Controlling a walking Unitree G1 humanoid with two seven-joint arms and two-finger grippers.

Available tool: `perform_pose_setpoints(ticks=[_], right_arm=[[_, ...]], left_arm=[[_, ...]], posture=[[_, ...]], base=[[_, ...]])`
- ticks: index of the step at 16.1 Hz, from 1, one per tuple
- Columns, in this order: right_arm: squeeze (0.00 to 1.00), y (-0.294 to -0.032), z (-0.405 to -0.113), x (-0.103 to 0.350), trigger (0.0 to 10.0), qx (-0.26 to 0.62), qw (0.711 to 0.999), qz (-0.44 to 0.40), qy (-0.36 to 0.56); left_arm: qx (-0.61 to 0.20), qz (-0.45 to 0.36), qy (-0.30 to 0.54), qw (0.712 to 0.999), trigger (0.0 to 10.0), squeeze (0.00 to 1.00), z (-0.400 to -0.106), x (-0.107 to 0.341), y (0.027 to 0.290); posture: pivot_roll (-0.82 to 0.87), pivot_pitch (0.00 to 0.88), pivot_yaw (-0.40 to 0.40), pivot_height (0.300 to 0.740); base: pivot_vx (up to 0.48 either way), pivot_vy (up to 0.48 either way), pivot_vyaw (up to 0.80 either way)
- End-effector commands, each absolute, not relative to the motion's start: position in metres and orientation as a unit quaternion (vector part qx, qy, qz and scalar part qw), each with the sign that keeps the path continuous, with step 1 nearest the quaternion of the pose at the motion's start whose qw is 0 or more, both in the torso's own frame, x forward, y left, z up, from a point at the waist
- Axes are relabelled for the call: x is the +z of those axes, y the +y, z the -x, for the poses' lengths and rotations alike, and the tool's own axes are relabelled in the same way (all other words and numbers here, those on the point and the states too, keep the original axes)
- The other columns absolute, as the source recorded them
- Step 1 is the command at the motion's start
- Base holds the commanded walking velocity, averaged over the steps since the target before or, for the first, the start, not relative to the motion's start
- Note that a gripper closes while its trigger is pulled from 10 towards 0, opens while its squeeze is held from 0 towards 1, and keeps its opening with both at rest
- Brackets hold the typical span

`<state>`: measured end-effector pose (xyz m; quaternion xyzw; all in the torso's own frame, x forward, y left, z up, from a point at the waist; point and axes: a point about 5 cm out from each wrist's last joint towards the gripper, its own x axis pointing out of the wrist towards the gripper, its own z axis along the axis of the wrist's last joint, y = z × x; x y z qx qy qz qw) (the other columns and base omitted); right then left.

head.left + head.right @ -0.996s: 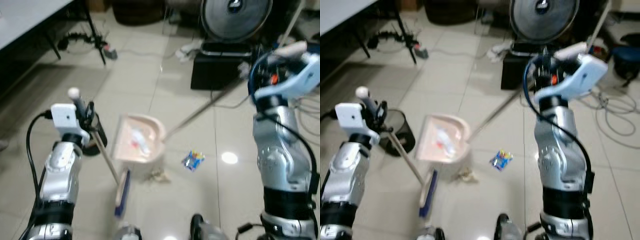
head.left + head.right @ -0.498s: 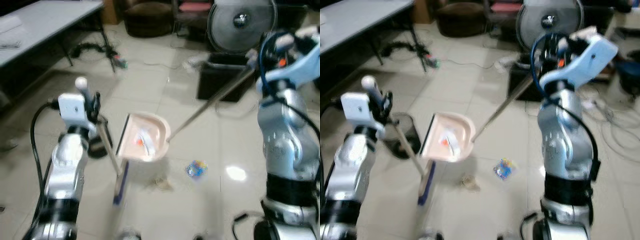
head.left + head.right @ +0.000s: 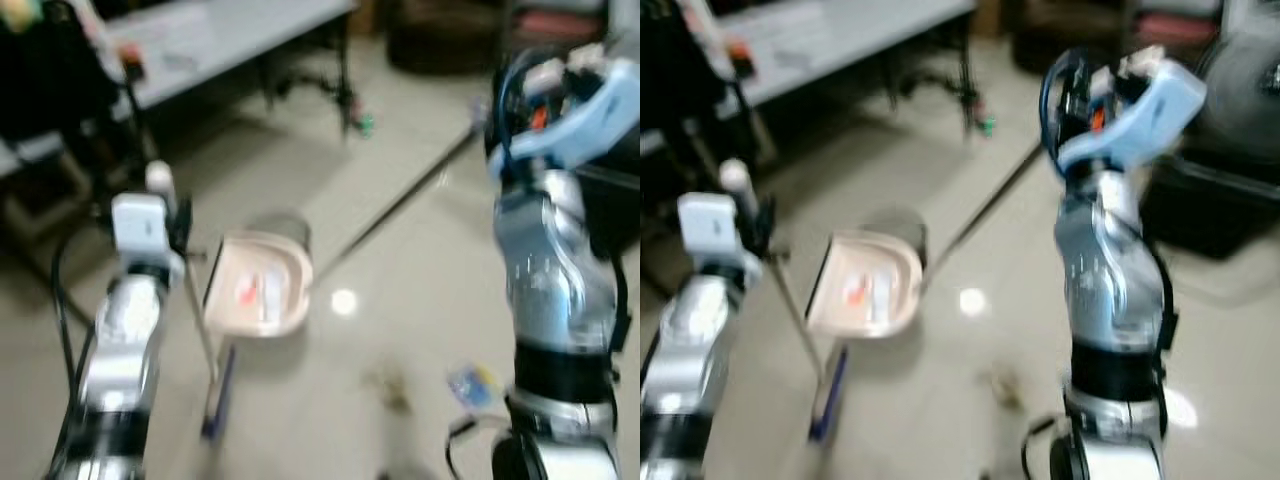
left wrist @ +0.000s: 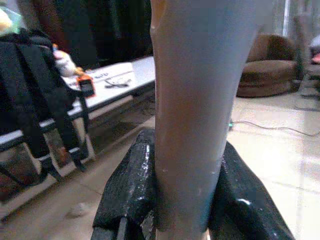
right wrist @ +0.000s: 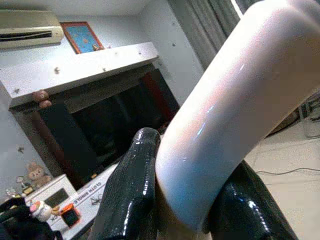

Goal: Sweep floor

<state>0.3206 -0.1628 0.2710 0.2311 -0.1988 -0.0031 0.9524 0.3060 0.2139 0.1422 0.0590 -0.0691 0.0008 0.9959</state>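
Left eye view: dustpan holds some scraps; a wrapper and crumbs lie unswept on the floor.
Left wrist view: left pincer pinches the broom handle.
Right wrist view: right pincer clamps the dustpan handle.
Progress: partly done, I'd judge.

Right tool with both black fingers clamped on a glossy white curved handle running toward 1 o'clock. Behind: wall air conditioner at 10 o'clock, framed picture, white shelf, dark cabinet.
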Motion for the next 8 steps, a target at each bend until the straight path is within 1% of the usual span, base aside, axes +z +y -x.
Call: perform_pose_setpoints(ticks=[1,8], right_arm=[[0.00,-0.167,-0.320,0.282,10.0,-0.013,0.945,-0.241,-0.223],[0.00,-0.181,-0.319,0.278,10.0,-0.043,0.942,-0.247,-0.223]], left_arm=[[-0.001,-0.063,-0.091,0.994,10.0,0.00,-0.304,0.152,0.213],[-0.008,-0.059,-0.082,0.995,10.0,0.00,-0.303,0.147,0.205]], posture=[[-0.09,0.008,0.072,0.740],[-0.10,0.000,0.074,0.740]], base=[[0.472,0.000,0.00],[0.471,0.000,0.00]])
